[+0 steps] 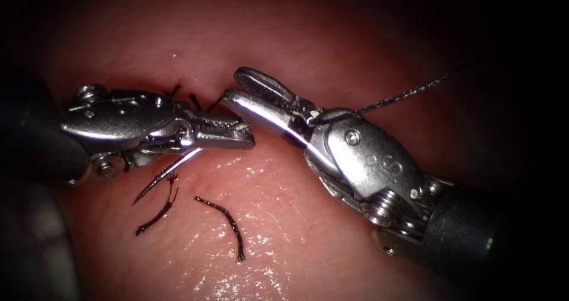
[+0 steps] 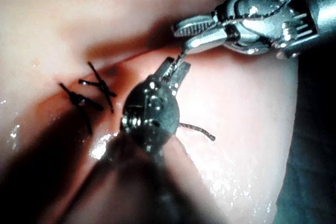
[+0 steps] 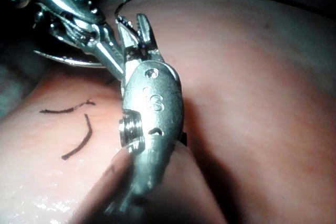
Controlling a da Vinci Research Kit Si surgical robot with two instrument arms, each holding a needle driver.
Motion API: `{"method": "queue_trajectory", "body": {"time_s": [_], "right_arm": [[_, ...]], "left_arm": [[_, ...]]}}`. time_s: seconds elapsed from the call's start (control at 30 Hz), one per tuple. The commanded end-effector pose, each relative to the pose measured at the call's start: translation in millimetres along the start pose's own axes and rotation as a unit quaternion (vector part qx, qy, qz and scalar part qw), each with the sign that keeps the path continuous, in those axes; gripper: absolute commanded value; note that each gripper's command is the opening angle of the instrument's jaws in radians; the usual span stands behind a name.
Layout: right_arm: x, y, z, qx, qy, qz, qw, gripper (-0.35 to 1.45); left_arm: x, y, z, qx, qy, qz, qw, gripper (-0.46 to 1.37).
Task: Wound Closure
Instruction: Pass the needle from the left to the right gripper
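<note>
The needle (image 1: pixel 169 173) is a thin, bright curved sliver, clamped near its blunt end in the closed left tool (image 1: pixel 228 132), clear of the tissue (image 1: pixel 332 242). Its long axis slants down-left, tip nearest. The right tool (image 1: pixel 252 90) stands open; thread (image 1: pixel 415 92) seems to cross its hinge, trailing far right. 2 cut thread ends (image 1: pixel 228 221) lie nearby.

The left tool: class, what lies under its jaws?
The left tool, jaws shut, holds the needle, which curves out below over the tissue. Knot ends peek out behind; the cut itself is covered.
</note>
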Motion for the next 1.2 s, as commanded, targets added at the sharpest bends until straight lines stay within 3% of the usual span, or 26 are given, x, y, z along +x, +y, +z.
{"method": "queue_trajectory", "body": {"time_s": [0.03,0.17,0.3,0.4,1.2], "right_arm": [[0.0,0.0,0.0,-0.003,0.000,0.000,1.000,-0.27],[0.0,0.0,0.0,-0.003,0.000,0.001,1.000,0.00],[0.1,0.2,0.1,-0.007,0.000,0.000,1.000,0.73],[0.0,0.3,0.1,-0.024,-0.002,-0.004,1.000,0.96],[0.2,0.7,-0.5,-0.037,0.009,-0.004,0.999,0.96]], "left_arm": [[0.0,0.0,0.0,-0.003,0.002,0.000,1.0000,-0.35],[0.0,0.1,0.0,-0.003,0.003,-0.006,1.0000,-0.35],[0.0,0.1,0.0,-0.003,0.009,-0.018,0.9998,-0.35],[0.1,0.1,-0.1,-0.001,0.017,-0.024,0.9996,-0.35],[0.5,-0.2,-0.3,0.018,0.059,-0.068,0.9958,-0.35]]}}
